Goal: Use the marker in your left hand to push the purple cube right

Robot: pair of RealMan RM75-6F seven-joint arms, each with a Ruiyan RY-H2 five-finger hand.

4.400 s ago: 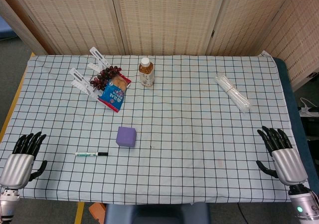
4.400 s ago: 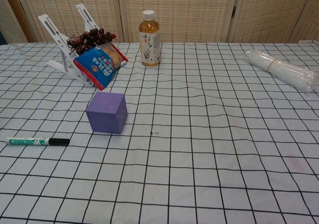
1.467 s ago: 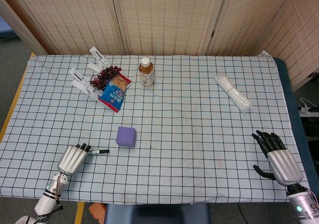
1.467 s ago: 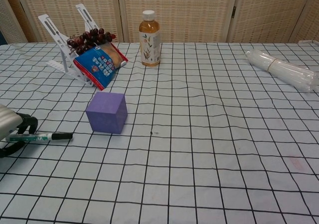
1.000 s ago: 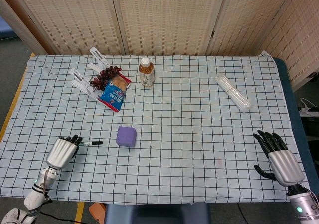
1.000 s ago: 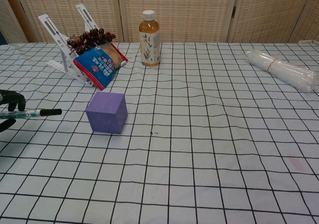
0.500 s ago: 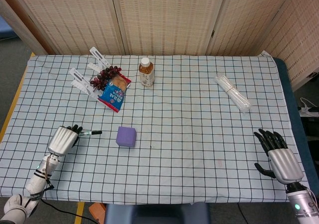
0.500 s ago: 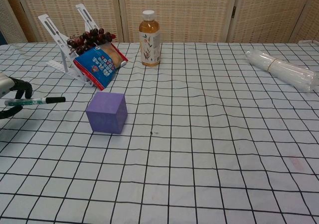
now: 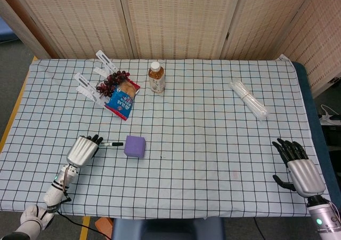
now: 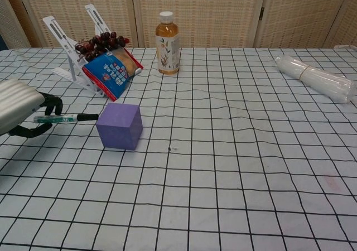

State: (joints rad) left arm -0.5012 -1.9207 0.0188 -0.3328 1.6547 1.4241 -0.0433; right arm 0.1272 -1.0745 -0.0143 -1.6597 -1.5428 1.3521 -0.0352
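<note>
**Left of the worktop's middle, marker tip meets purple cube**

Nearest me on the right, my right robot hand (image 9: 300, 166) hovers above the worktop's (image 9: 213, 144) corner, holding nothing, its dark fingers apart. On the left, my left robot hand (image 9: 83, 149) grasps the marker (image 10: 66, 117), fingers curled round the barrel; the marker lies roughly level, its black cap pointing right. In the chest view the cap tip reaches the upper left edge of the purple cube (image 10: 119, 126); whether it truly touches I cannot tell. The cube sits on the checked cloth (image 10: 234, 167), left of the worktop's middle, just beside the hand.

Further back on the left, a blue snack packet (image 10: 112, 72) leans against a white folding stand (image 10: 67, 44), with a bunch of dark grapes (image 10: 99, 41) on top of it. A capped bottle of tea (image 10: 167, 43) stands upright near the far middle. Well apart, at the far right, lies a clear bundle of white tubes (image 10: 316, 78). Behind everything, woven screens (image 9: 176, 16) close off the scene.
</note>
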